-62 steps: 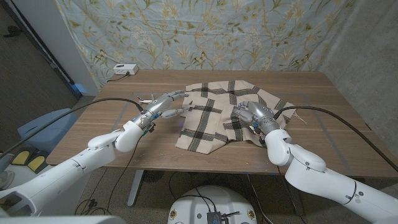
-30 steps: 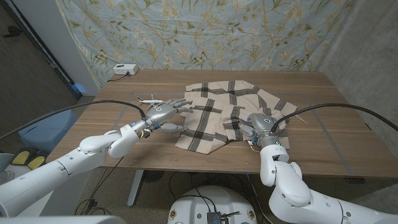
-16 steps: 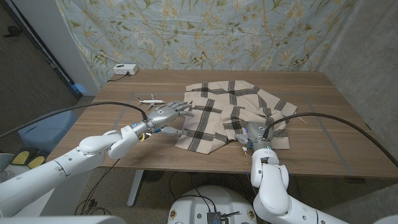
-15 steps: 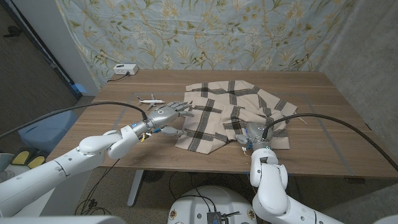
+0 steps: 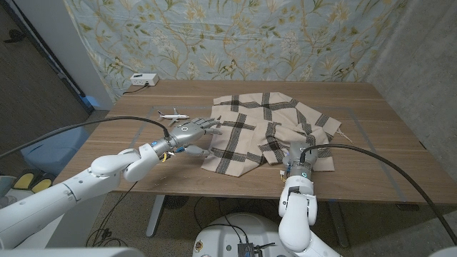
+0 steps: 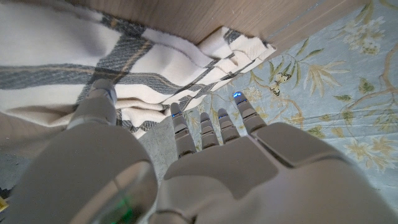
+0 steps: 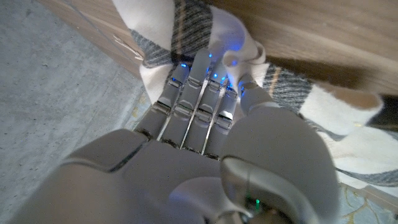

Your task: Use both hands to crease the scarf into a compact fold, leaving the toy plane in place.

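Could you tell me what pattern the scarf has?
The scarf is cream with dark plaid stripes, clearest in the head view.

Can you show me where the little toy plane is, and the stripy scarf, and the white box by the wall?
toy plane (image 5: 171, 115), head view, on its body.
scarf (image 5: 246, 132), head view, on the middle of the cloth.
white box (image 5: 143, 79), head view, on its top.

The right hand (image 7: 205, 118) reached toward twelve o'clock, its fingertips (image 7: 186, 71) touching a bunched fold of the plaid scarf (image 7: 186, 25) lying against the wooden table (image 7: 311, 37).
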